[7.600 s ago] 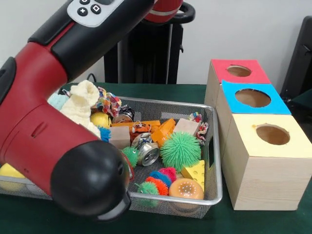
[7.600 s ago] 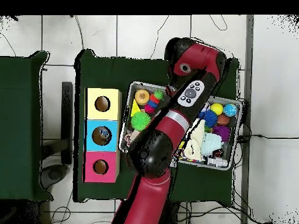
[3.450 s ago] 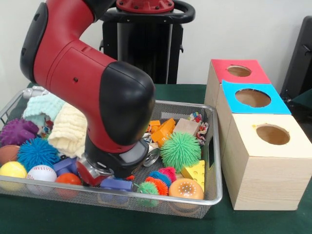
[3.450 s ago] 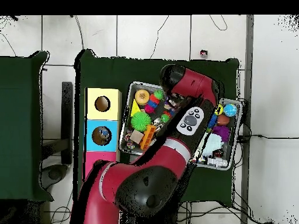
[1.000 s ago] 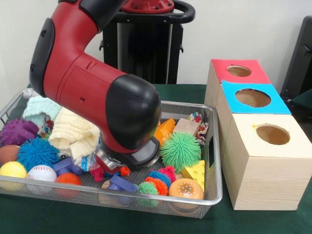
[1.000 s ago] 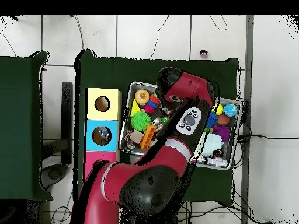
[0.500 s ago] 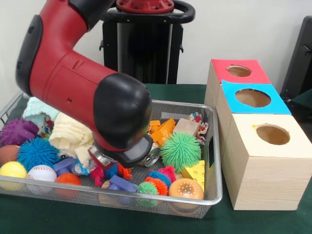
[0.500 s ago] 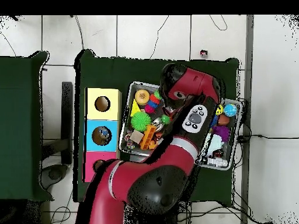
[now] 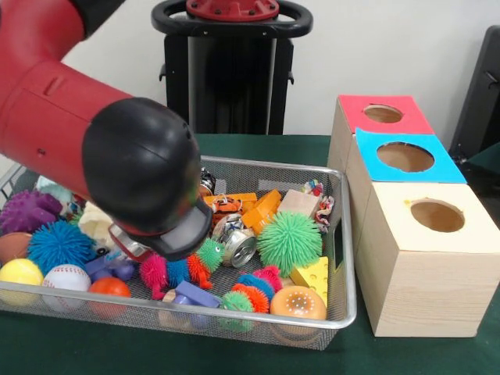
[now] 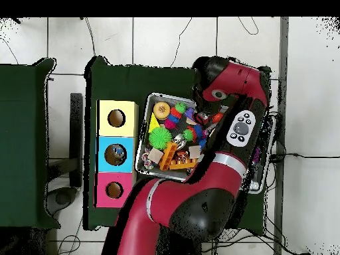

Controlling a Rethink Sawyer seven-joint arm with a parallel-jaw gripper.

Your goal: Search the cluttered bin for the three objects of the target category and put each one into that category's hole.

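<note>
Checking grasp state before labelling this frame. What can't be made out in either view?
- Gripper: front view, hidden behind the arm's black end; overhead, under the arm. Open, shut or holding something: cannot tell.
- Right part of the wire bin in the overhead view: covered by the arm.
- Inside of the red box and yellow box: holes too dark to show contents.

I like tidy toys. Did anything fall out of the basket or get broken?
Nothing stands out. The toys are jumbled but nearly all inside the wire basket, with something in the blue box, and the three boxes sit in a neat row beside it.
</note>
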